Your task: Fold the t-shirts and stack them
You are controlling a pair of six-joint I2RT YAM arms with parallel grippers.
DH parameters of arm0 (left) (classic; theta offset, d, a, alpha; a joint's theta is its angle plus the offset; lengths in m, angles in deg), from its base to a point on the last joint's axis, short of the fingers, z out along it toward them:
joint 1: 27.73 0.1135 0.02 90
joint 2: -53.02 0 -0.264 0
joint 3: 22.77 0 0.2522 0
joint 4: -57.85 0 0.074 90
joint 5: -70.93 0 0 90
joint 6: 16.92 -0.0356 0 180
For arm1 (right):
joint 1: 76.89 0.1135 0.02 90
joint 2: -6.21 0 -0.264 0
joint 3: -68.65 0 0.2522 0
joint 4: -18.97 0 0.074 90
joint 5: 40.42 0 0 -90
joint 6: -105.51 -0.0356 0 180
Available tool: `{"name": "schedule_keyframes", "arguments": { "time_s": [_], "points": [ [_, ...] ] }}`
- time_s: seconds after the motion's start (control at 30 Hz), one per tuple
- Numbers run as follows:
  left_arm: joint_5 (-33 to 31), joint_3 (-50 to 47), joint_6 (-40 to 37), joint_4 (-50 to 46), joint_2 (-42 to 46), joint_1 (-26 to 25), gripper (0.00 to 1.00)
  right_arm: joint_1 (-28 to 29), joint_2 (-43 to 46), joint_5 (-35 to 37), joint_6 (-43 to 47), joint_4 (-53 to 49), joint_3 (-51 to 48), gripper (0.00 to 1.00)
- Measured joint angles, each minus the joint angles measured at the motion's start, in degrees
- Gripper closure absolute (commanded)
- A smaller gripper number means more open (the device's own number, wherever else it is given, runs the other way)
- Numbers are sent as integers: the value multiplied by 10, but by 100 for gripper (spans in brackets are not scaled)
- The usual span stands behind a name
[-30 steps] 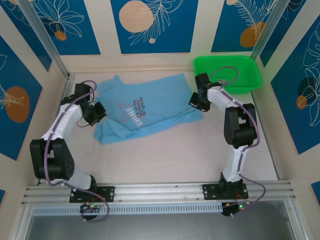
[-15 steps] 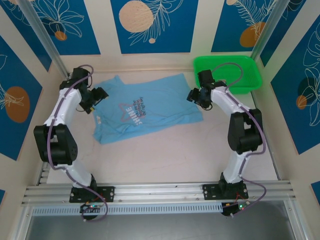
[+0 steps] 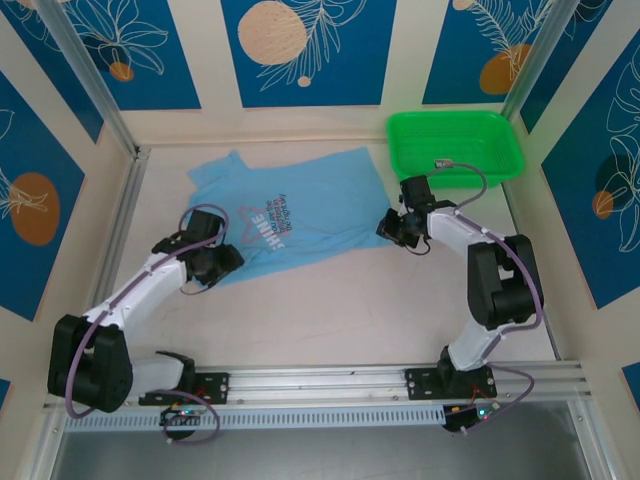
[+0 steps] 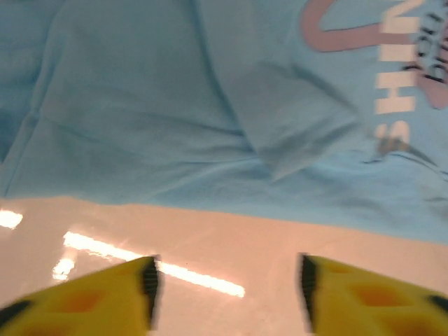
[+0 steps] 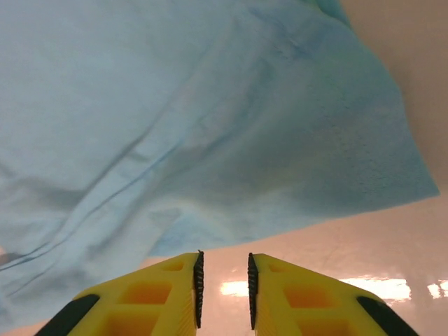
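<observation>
Pale, glossy tabletop (image 3: 330, 310) reflects the lights, boxed in by cream walls carrying blue panels (image 3: 300, 50) with white leaf outlines and peach circles. Toward the left, the left gripper (image 3: 222, 262) (image 4: 227, 280) sits low at the near-left edge of the t-shirt (image 3: 300, 215) (image 4: 175, 105), its 2 yellow fingers (image 4: 105, 294) spread wide over bare table, holding nothing. This 1 shirt lies flat mid-table, soft sky-blue knit with shallow creases; its white-and-pink lettering (image 3: 268, 225) reads "SHINE" under smaller illegible script. At its right edge the right gripper (image 3: 392, 228) (image 5: 223, 280) has its ridged fingers nearly together, a slim gap between, pinching nothing. Far right, the bright green plastic basket (image 3: 450, 135) stands at the back corner, apart from the shirt.
</observation>
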State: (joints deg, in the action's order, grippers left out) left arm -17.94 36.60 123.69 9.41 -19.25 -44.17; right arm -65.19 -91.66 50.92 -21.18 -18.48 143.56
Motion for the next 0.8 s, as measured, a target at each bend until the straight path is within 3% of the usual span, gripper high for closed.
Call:
{"name": "schedule_keyframes", "arguments": {
  "time_s": [0.13,0.23,0.5,0.8],
  "points": [
    [-26,-21,4,25,-3,-10,22,-1,-31,14,3,-16,22,55],
    [-52,-63,10,40,10,-15,18,-1,-32,25,-1,-24,22,54],
    [-127,-101,34,47,27,-15,27,-2,-33,50,-9,-40,22,54],
    [-145,-123,50,111,-17,13,35,-24,-42,71,-12,-57,25,55]
  ]
}}
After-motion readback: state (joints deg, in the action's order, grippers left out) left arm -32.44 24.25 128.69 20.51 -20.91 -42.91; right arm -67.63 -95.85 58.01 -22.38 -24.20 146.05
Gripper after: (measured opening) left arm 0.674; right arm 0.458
